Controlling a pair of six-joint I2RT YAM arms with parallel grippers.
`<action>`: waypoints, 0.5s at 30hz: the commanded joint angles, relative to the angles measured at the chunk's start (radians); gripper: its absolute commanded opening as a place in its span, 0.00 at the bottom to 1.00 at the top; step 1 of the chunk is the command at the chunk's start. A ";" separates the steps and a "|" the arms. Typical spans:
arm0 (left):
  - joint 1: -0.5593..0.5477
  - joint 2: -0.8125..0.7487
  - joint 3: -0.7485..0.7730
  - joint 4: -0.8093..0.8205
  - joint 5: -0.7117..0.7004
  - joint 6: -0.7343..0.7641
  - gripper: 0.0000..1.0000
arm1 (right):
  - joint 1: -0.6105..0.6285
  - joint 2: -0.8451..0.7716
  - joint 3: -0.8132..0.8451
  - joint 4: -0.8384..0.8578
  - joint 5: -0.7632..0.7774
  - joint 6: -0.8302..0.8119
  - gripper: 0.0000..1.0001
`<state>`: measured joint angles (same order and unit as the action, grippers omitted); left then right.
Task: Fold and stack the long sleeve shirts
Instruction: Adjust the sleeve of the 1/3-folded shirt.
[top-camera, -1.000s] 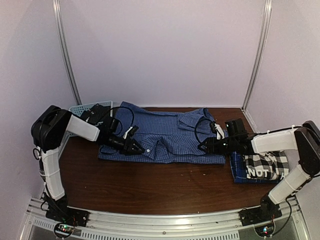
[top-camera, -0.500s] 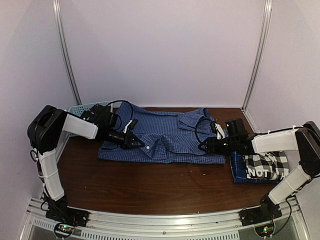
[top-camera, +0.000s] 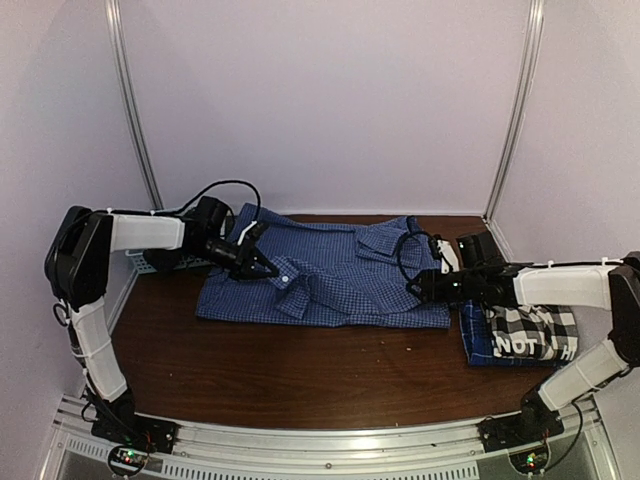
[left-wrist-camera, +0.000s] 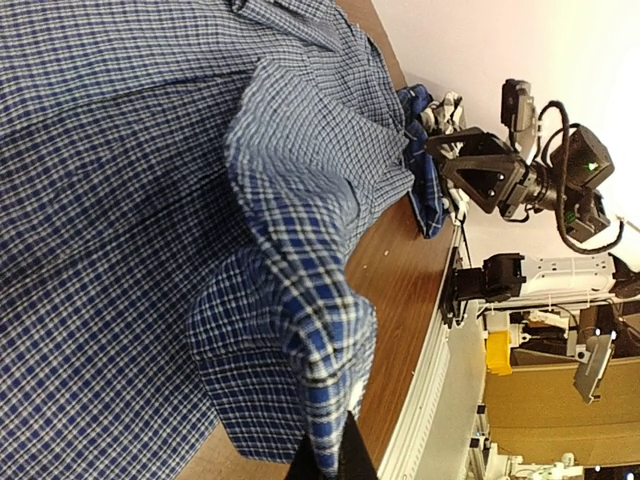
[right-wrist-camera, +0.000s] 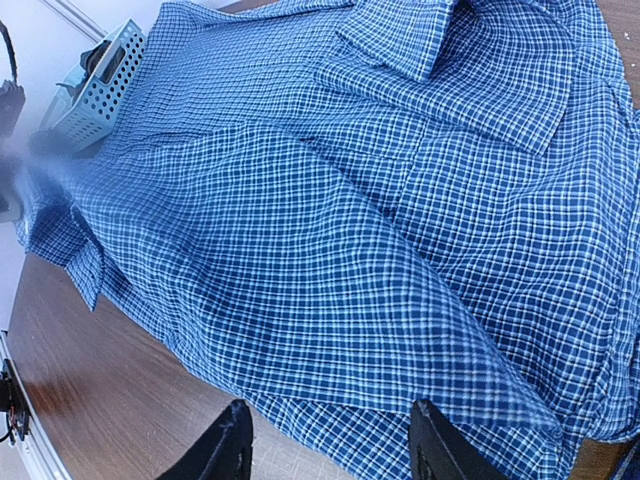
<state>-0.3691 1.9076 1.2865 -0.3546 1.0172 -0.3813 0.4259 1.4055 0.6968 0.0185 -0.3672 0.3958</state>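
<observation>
The blue fine-check shirt (top-camera: 340, 275) lies spread across the middle of the table, collar toward the right. My left gripper (top-camera: 268, 270) is shut on a fold of its sleeve cloth (left-wrist-camera: 300, 300), which hangs raised from the fingertips (left-wrist-camera: 352, 455). My right gripper (right-wrist-camera: 332, 445) is open, low over the shirt's right near edge (right-wrist-camera: 420, 380), with nothing between its fingers. At the right, the folded black-and-white plaid shirt (top-camera: 530, 335) with white lettering rests on a darker blue plaid shirt (top-camera: 473, 345).
A light blue lattice basket (right-wrist-camera: 95, 85) stands at the back left, beyond the shirt. Bare brown table (top-camera: 300, 370) runs along the front to the metal rail (top-camera: 330, 440). Walls close in on both sides and the back.
The left gripper has closed on the sleeve cloth and drawn it up toward the back left. The right gripper has shifted slightly to the right and stayed open.
</observation>
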 joint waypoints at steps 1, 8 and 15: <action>0.058 0.028 0.028 -0.134 0.036 0.070 0.00 | 0.004 -0.033 -0.008 0.007 0.031 -0.011 0.54; 0.082 0.105 0.034 -0.165 -0.052 0.114 0.11 | 0.004 -0.010 -0.024 0.037 0.028 -0.012 0.54; 0.106 0.137 0.003 -0.081 -0.098 0.076 0.35 | 0.004 0.007 -0.037 0.054 0.018 -0.012 0.54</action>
<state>-0.2848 2.0438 1.2999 -0.4961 0.9516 -0.2970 0.4259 1.3991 0.6781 0.0402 -0.3588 0.3916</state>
